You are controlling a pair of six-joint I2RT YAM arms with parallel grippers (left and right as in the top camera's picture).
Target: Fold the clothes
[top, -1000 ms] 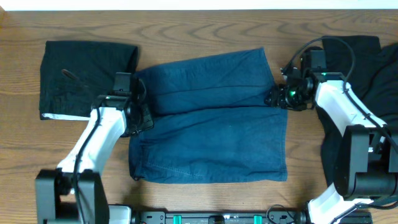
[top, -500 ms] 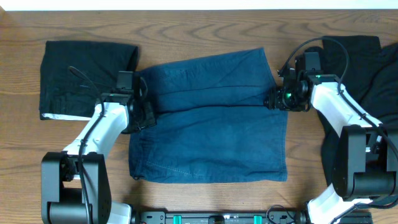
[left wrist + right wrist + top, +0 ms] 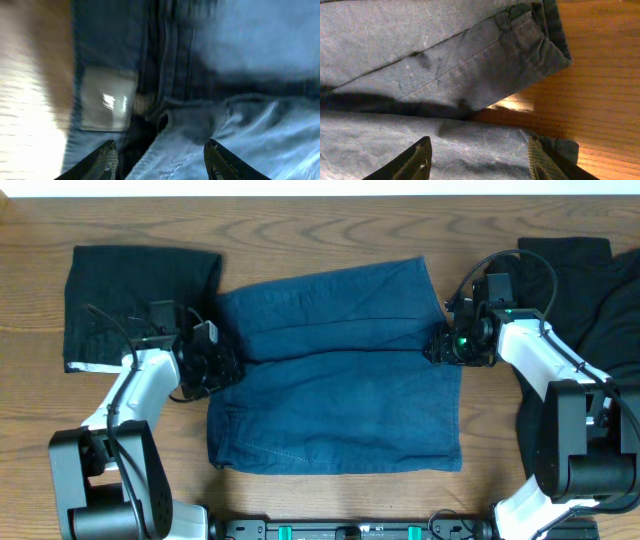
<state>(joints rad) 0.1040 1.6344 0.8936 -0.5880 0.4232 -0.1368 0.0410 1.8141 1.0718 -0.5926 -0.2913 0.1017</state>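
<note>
Overhead, I see the shorts (image 3: 340, 390) lying flat in the middle of the table (image 3: 300, 220), their two legs side by side along a line that runs left to right. The left gripper (image 3: 222, 365) sits at the left end of that line and the right gripper (image 3: 438, 345) at the right end. A folded left black garment (image 3: 130, 300) lies just beside the shorts' far left corner. A right black garment (image 3: 600, 290) lies at the table's right edge, partly under the right arm.

On the left wrist the picture is blurred. The left gripper (image 3: 160, 162) has its jaws apart over a denim seam, pinching nothing. A pale patch (image 3: 107, 100) shows on the shorts (image 3: 250, 50), near their edge.

On the right wrist, the right gripper (image 3: 480, 162) also has its jaws apart, over the near leg of the shorts (image 3: 420, 50). The far leg's hem corner lies beyond, with bare table (image 3: 590, 75) to the right.
</note>
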